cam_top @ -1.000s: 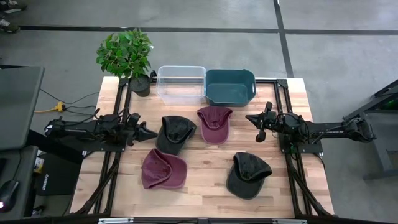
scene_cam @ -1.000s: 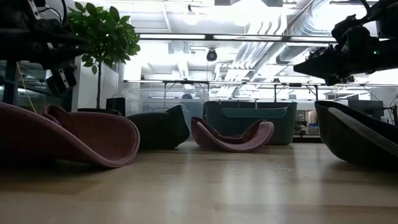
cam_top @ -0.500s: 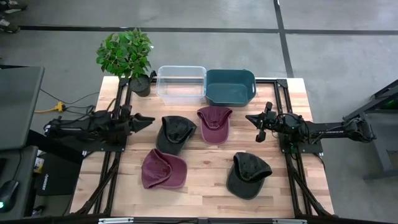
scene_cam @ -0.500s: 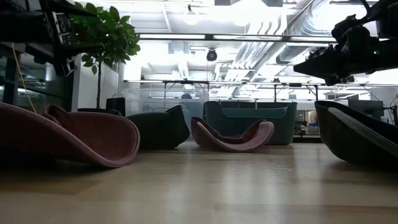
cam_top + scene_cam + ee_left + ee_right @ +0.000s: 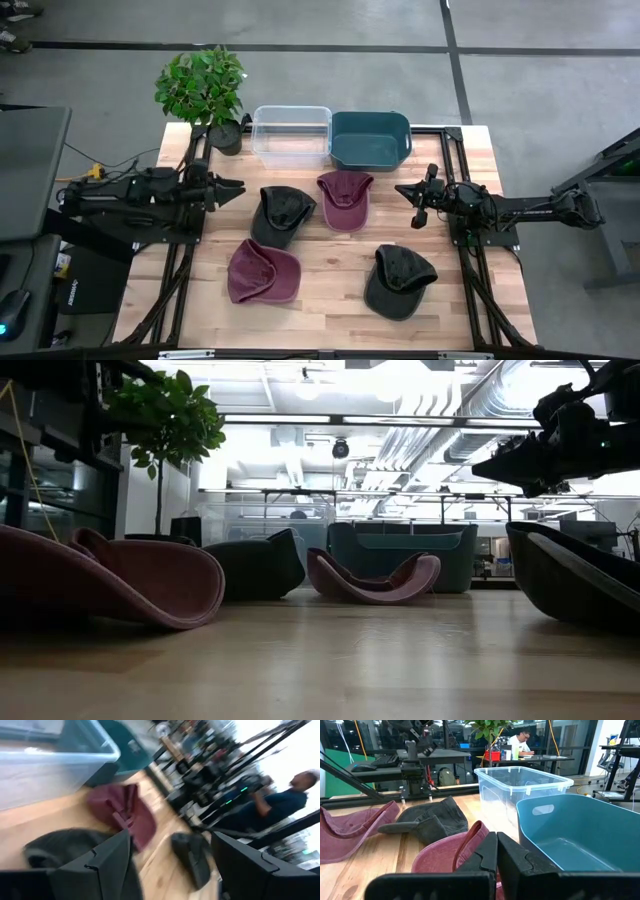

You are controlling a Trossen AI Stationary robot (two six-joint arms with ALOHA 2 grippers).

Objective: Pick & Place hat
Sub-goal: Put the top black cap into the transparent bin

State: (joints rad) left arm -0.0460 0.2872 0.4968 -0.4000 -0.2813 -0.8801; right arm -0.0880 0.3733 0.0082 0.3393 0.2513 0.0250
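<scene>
Hats, four, spread over the wooden counter (image 5: 330, 300). Dark hat (image 5: 281, 213) near the middle, just left of a maroon hat (image 5: 345, 197) close to the two tubs at the far edge. Second maroon hat (image 5: 263, 271) toward the front left; second dark hat (image 5: 400, 281) toward the front right. All four apart from both arms, none held.

Clear tub (image 5: 291, 133) and teal tub (image 5: 370, 139) side by side, touching, at the back of the counter. Potted plant (image 5: 204, 88) at the back left corner, beside the clear tub.

Left hand (image 5: 235, 187) raised over the counter's left side, near the dark middle hat but not touching it; fingers (image 5: 107, 865) spread well apart, nothing between them. Seen past those fingers: blurred dark hat, maroon hat, clear tub, and a person (image 5: 272, 805) in a dark shirt off in the room.

Right hand (image 5: 402, 190) hovering at the counter's right side, pointed toward the maroon hat by the tubs; fingers (image 5: 487, 852) pressed together, gripping nothing. Same hand visible high at the upper right in the low view (image 5: 495, 465), above the dark hat's brim.

Another person (image 5: 520, 742) seated at a desk in the background of the right wrist view.
</scene>
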